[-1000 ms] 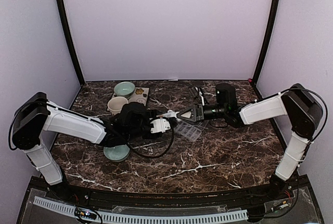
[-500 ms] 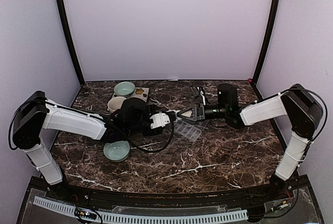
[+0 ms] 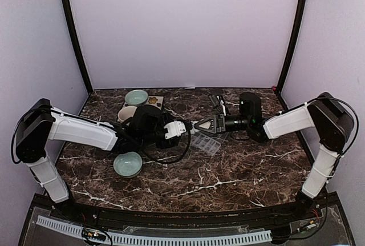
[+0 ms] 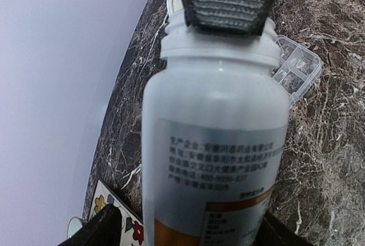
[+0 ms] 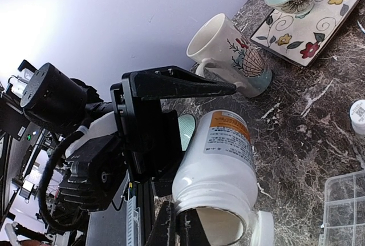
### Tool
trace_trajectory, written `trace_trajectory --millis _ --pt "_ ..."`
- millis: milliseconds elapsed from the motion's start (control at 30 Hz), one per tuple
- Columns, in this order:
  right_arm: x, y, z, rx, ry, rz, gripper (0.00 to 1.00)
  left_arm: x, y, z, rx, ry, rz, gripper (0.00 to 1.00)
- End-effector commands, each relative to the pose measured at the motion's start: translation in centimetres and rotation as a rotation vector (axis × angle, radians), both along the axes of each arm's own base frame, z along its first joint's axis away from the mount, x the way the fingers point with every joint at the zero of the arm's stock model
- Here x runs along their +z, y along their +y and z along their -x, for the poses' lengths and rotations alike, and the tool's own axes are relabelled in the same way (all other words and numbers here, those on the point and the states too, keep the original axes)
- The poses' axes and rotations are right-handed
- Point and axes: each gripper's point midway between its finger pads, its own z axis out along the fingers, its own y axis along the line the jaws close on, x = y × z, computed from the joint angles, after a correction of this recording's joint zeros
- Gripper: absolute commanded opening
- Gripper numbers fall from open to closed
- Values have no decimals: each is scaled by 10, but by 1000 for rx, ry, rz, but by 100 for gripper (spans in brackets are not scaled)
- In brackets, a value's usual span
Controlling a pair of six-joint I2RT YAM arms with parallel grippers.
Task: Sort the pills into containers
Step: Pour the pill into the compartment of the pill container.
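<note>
Left wrist | left claw (image 3: 174, 130) open around pill bottle (image 4: 217, 143) (uncapped) | right claw (image 5: 177, 226) narrow, at its mouth

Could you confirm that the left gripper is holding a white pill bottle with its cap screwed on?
Not quite: the left gripper is open around the white pill bottle, not holding it, and its cap is off. The right wrist view shows the bottle's open mouth.
</note>
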Motion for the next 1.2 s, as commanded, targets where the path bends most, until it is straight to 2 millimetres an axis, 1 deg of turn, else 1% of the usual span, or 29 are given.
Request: trace_trajectory --millis 0,267,400,500,667,767,800,933,1100,1167 --pt "17 0 13 64 -34 -53 0 11 2 -9 26 2 28 76" --pt "17 1 15 79 -32 -59 0 11 0 -5 -3 29 35 76" --pt "15 1 15 81 -27 -58 0 15 -2 0 -26 35 48 74" --pt "14 1 15 84 -26 -60 0 18 -3 5 -51 43 62 70" --pt "11 2 15 88 -19 -58 0 21 -4 9 -73 56 71 55" --pt "10 2 14 86 -16 -56 0 24 -4 11 -87 60 79 51" --pt "10 2 14 86 -16 -56 0 25 -4 12 -88 61 77 47" --pt "7 3 14 85 -11 -53 0 25 -4 12 -90 63 76 27" --pt "5 3 12 77 -3 -42 0 22 -4 11 -82 67 68 9" --pt "3 3 10 70 -3 -29 0 22 -3 8 -69 57 67 5"
